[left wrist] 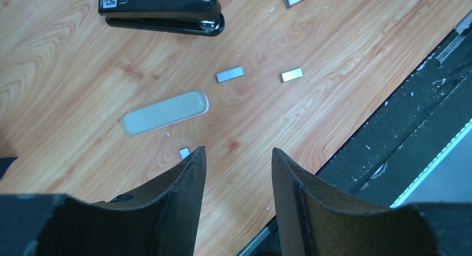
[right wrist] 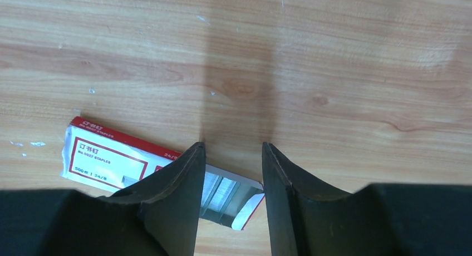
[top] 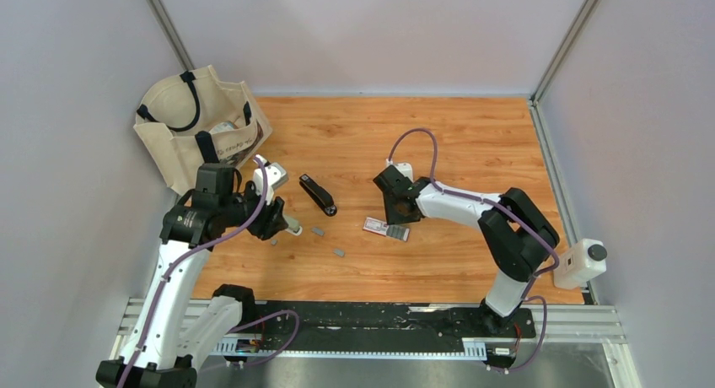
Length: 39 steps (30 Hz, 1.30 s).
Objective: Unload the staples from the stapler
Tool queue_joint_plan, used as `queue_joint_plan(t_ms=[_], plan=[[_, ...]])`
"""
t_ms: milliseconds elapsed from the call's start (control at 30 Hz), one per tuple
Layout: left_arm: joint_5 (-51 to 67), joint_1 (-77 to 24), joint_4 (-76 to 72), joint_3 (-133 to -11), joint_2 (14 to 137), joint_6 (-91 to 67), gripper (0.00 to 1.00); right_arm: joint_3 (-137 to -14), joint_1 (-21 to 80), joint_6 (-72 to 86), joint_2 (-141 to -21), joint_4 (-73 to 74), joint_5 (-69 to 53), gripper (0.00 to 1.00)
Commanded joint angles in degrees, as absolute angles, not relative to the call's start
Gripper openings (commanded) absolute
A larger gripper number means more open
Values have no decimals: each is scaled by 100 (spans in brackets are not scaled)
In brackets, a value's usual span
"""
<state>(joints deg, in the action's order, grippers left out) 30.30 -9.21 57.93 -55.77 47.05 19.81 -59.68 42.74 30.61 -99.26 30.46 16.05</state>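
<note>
The black stapler (top: 319, 194) lies shut on the wooden table, also at the top of the left wrist view (left wrist: 164, 10). Two short grey staple strips (top: 318, 231) (top: 339, 252) lie loose in front of it; the left wrist view shows them (left wrist: 230, 74) (left wrist: 291, 74) and a smaller piece (left wrist: 184, 152) by my left finger. My left gripper (top: 282, 220) (left wrist: 238, 156) is open and empty, above the table near these strips. My right gripper (top: 396, 212) (right wrist: 232, 150) is open and empty, hovering over the open end of the staple box.
A red-and-white staple box (top: 385, 229) (right wrist: 111, 158) lies open with staple strips inside. A pale grey oblong object (left wrist: 165, 112) lies near the left gripper. A canvas tote bag (top: 199, 126) stands at the back left. A black rail (top: 379, 316) runs along the near edge.
</note>
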Motion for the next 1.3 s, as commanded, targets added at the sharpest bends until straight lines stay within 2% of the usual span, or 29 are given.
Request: queue_joint_plan(t_ms=[0, 267, 1267], plan=[[3155, -896, 5827, -5572, 4623, 2136, 56, -6380, 4307, 3103, -10098, 3032, 1828, 46], [3103, -896, 5862, -5528, 4606, 2250, 56, -6978, 4298, 3138, -10538, 3155, 1740, 45], [2883, -896, 5853, -5467, 4553, 2391, 56, -6566, 4570, 2962, -10468, 3103, 1046, 40]])
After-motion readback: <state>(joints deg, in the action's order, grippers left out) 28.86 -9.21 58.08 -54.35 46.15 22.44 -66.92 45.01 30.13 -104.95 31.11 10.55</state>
